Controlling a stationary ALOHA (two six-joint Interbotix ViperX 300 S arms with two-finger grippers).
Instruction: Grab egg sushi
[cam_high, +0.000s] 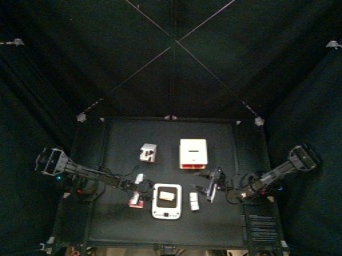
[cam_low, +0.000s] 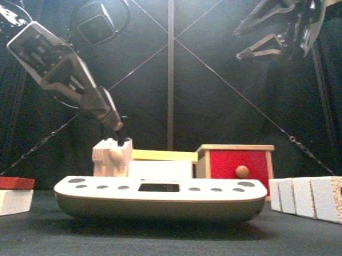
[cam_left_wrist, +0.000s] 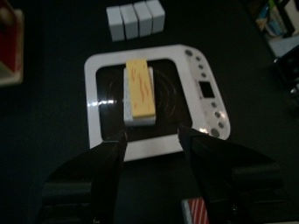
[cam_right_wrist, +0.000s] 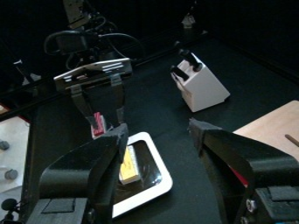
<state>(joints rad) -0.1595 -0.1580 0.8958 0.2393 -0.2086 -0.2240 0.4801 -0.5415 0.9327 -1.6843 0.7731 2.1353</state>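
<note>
The egg sushi, a yellow slab on white rice, lies on a white hot plate. It also shows in the right wrist view and as a yellow strip in the front view. My left gripper is open and empty, just short of the hot plate's near edge, with the sushi ahead between the lines of its jaws. In the top view it sits left of the hot plate. My right gripper is open and empty, raised to the right of the hot plate.
A red and white box stands at the back of the table, with a small white holder to its left. White rice blocks lie just beyond the hot plate. A red and white piece lies left of the hot plate.
</note>
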